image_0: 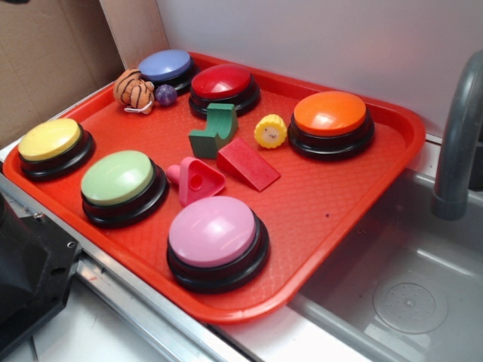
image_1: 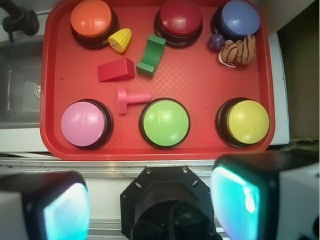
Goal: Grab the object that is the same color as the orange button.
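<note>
The small orange striped plush tiger (image_0: 134,89) (image_1: 239,51) lies at the back left corner of the red tray (image_0: 317,204), beside the blue button (image_0: 165,65). The orange button (image_0: 330,115) (image_1: 91,18) stands at the tray's far right side. In the wrist view my gripper (image_1: 150,207) hangs high, off the tray's near edge and above the black robot base (image_1: 165,205). Its teal-padded fingers (image_1: 67,215) are wide apart with nothing between them. The gripper does not show in the exterior view.
The tray also holds red (image_0: 223,81), yellow (image_0: 50,140), green (image_0: 118,178) and pink (image_0: 213,231) buttons. Between them lie a purple ball (image_0: 166,93), a yellow toy corn cob, a green block (image_0: 215,130), a red wedge (image_0: 247,163) and a pink bolt (image_0: 195,179). A sink (image_0: 407,302) with a faucet (image_0: 459,136) lies to the right.
</note>
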### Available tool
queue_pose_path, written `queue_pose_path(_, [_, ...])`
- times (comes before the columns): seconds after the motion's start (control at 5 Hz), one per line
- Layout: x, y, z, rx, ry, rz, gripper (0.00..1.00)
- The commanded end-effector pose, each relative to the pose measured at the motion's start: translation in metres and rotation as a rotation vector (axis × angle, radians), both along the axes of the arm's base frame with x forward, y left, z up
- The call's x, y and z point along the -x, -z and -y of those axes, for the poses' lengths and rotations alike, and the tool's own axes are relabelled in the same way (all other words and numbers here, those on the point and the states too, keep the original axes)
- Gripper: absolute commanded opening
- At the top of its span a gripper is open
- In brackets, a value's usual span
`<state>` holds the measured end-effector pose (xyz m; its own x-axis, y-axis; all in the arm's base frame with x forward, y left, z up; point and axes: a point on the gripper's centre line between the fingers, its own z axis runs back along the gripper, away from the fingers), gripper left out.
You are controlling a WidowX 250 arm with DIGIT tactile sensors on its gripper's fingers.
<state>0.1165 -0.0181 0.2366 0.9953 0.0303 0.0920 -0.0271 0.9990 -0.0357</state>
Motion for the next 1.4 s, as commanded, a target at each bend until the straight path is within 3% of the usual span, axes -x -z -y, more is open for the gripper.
queue_pose_path(0.0, [0.000, 0.000, 0.000, 0.000, 0.000, 0.000, 1.00])
queue_pose_path(0.2, [-0.007, 0.012, -0.014, 0.019, -0.011, 0.005, 1.00])
queue_pose_path(0.4, [-0.013, 0.021, -0.025, -0.015, -0.063, 0.079, 1.00])
queue_pose_path(0.6, [-0.031, 0.039, -0.048, -0.066, -0.112, 0.125, 1.00])
queue_pose_path(1.0, [-0.087, 0.097, -0.103, -0.115, -0.188, 0.201, 1.00])
queue_pose_path(1.2, [-0.108, 0.115, -0.134, -0.053, -0.190, 0.249, 1.00])
